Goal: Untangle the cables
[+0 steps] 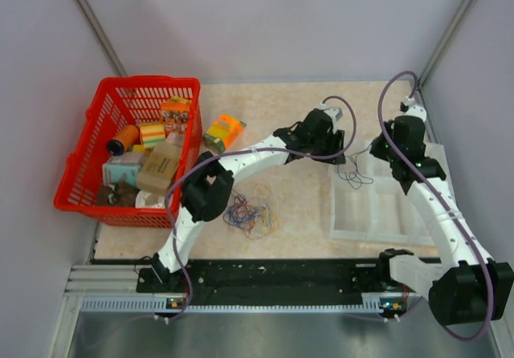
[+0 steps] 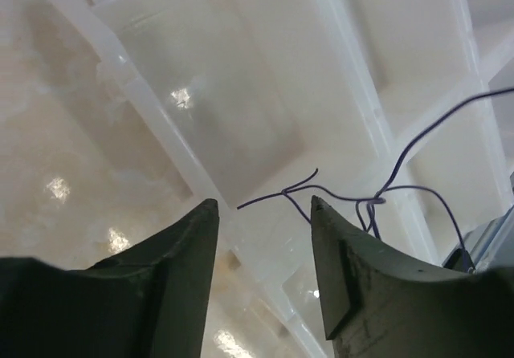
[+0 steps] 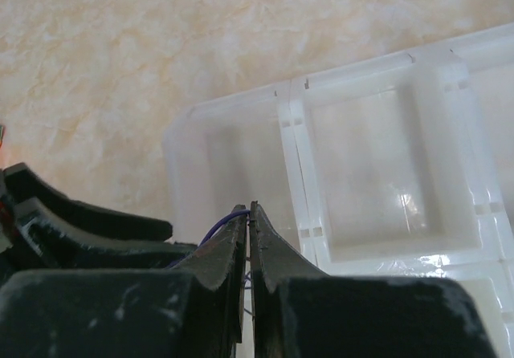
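Top cam's mounted high behind the arm bases (image 1: 158, 271), looking down and away over the whole desk (image 1: 281, 105): red basket (image 1: 79, 173) on the left, white divided tray (image 1: 377, 209) on the right. Left wrist cam sits right behind the left hand (image 2: 263, 205), super close, pointing down past its fingers (image 2: 185, 246) into the tray's compartments with a purple cable (image 2: 333, 190) across them. Right wrist cam looks along the right hand (image 3: 248, 210) at the same tray and bare desk beyond. All three overlap on that tray.
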